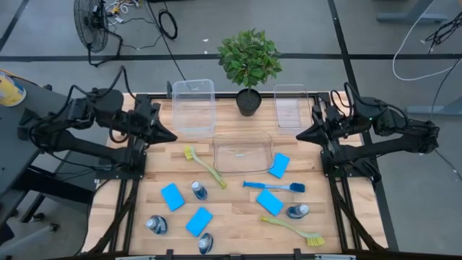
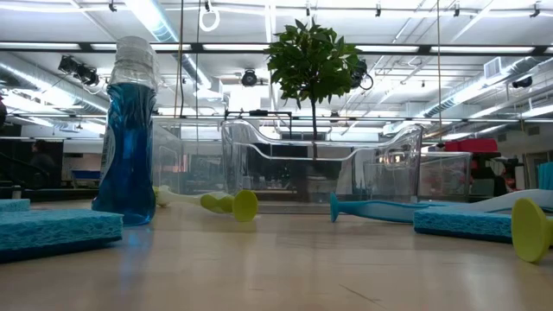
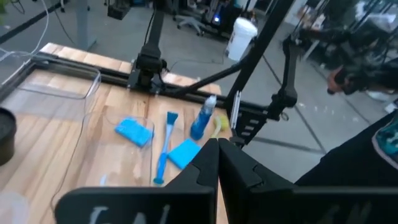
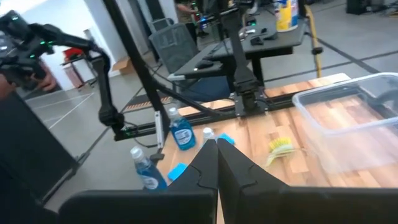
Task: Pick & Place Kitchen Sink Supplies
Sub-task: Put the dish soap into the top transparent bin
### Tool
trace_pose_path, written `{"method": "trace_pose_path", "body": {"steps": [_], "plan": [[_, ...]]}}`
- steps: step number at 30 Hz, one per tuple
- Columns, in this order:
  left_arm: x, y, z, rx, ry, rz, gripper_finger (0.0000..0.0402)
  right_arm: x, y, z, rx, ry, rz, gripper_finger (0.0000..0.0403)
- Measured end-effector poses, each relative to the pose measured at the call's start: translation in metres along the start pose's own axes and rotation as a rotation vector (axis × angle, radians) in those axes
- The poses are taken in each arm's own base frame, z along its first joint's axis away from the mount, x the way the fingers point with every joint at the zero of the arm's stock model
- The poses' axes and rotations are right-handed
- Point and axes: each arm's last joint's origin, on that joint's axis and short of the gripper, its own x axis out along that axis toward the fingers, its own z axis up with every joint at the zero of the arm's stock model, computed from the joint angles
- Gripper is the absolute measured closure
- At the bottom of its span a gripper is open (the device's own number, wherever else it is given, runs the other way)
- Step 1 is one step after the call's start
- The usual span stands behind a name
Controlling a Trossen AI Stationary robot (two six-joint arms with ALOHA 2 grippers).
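Several flat blue sponges lie on the wooden table, among them one at the near left (image 1: 172, 196) and one right of centre (image 1: 279, 165). A yellow-green brush (image 1: 204, 166) lies left of centre, a blue brush (image 1: 274, 186) in the middle, and another yellow-green brush (image 1: 292, 230) near the front right. Several small bottles of blue liquid lie or stand among them, one of them (image 1: 199, 191) next to the near-left sponge. My left gripper (image 1: 173, 135) hovers shut over the table's left edge. My right gripper (image 1: 298, 136) hovers shut over the right edge. Neither holds anything.
Three clear plastic bins stand on the table: one at the far left (image 1: 193, 107), one at the far right (image 1: 291, 105), one in the middle (image 1: 242, 152). A potted plant (image 1: 249, 68) stands between the two far bins. Bare wood shows along the near edge between the items.
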Motion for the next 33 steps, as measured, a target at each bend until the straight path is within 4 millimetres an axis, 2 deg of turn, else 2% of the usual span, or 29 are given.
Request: {"method": "trace_pose_path", "body": {"steps": [9,18,25,33], "plan": [[0.019,0.000,0.003,0.007,0.021,-0.072,0.0395,0.000,0.000,0.000,-0.003,0.002,0.011,0.0403],[0.045,-0.007,-0.003,0.119,0.112,-0.183,0.0394,0.000,0.000,0.000,-0.018,0.002,0.009,0.0403],[0.052,-0.016,-0.008,0.249,0.135,-0.225,0.0395,0.000,0.000,0.000,-0.016,0.003,0.008,0.0403],[0.066,-0.024,-0.014,0.261,0.182,-0.273,0.0380,0.000,-0.001,-0.001,0.011,0.007,-0.023,0.0403]]}}
